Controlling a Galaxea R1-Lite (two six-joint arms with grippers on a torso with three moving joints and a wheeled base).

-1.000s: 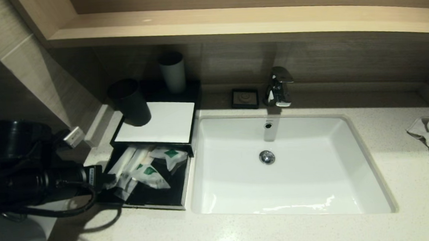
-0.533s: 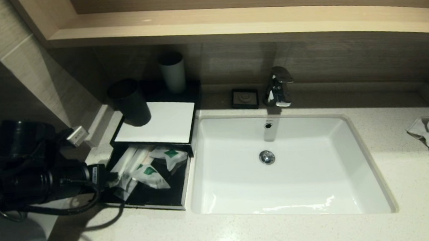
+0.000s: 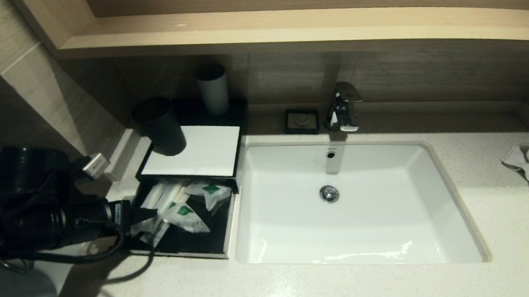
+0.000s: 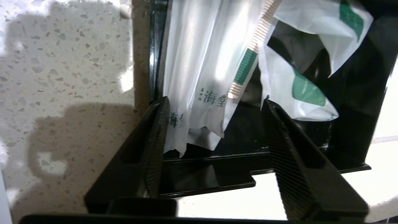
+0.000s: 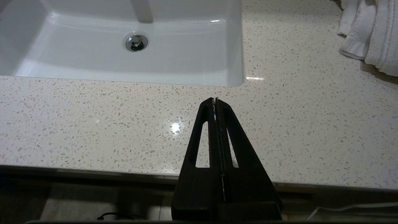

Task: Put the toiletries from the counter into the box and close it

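Your left pincer (image 4: 214, 105): points steeply down over the drawer's left edge, fingers spread wide apart and holding nothing. In the left wrist view, one finger (image 4: 155, 130) stands at the drawer's outer wall against a long sachet's end; the other finger (image 4: 279, 130) stands over the drawer floor near a squarish sachet. In the head view your left pincer (image 3: 142, 214) sits at the left edge of the open drawer.

Your toiletries (image 3: 176, 209): white sachets with green labels, piled in the pulled-out drawer, some long (image 4: 199, 62), some squarish (image 4: 298, 93). They overlap one another.

Your box (image 3: 191, 153): black with a white top panel, on the speckled surface (image 3: 300, 288) just left of the sink (image 3: 355, 207). Its drawer stands drawn out toward you. A dark cup (image 3: 160, 126) stands on the box's back left corner; a pale cup (image 3: 212, 89) stands behind.

Your right pincer (image 5: 215, 100): clenched, fingers pressed flat together, empty, hovering over the front edge of the surface before the sink's right corner. A white towel (image 5: 370, 31) lies well apart on the right.
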